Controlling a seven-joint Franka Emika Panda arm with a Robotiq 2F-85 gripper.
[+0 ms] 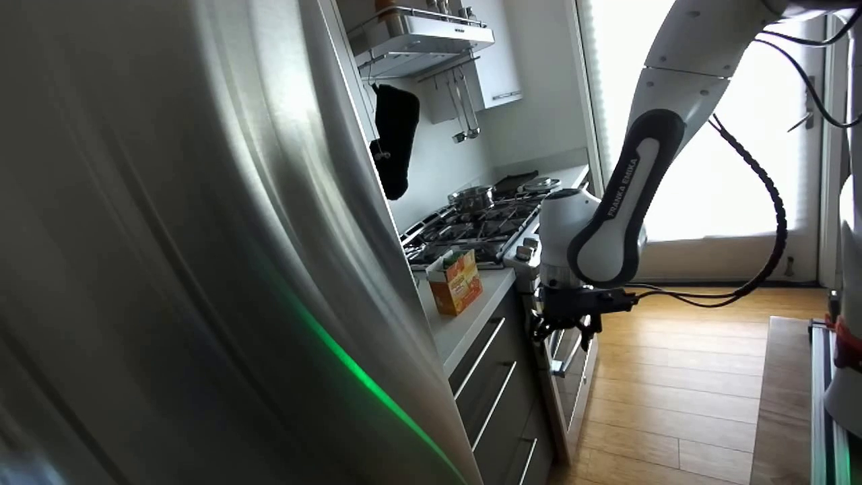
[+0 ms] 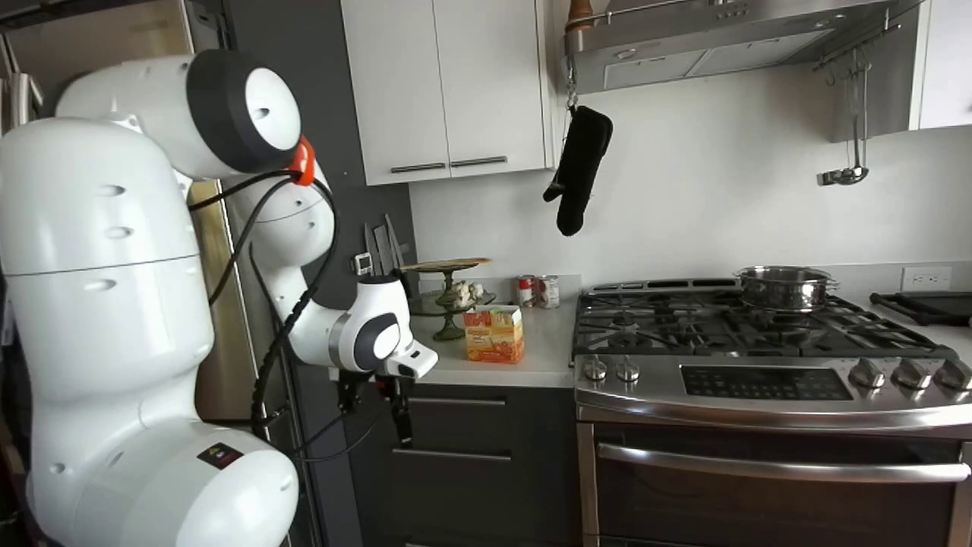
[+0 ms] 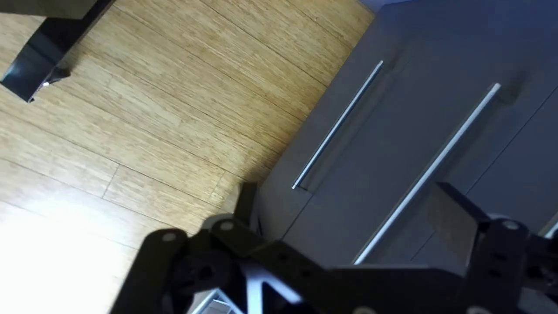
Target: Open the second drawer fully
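Under the counter, left of the stove: second drawer, closed, its front flush with the top drawer above it and the bottom drawer below it.
My gripper: fingers wide apart; in an exterior view they hang in front of the drawers, near the left end of the second drawer's handle.
Handle: straight silver bar; in the wrist view it slants across the gap between my fingers, farther off than their tips.
My arm: bent downward; in an exterior view I see it holding the gripper apart from the drawer fronts.
Counter: orange box upright toward the right end, two cans beyond it to the right, a stand to its left.
Stove: metal pot standing on its far side; a steel bar across the oven door below.
Hood: black mitt hanging at its left end.
Fridge: steel, left of the drawers, filling the near left of an exterior view.
Floor: light boards, left of the drawers in the wrist view.
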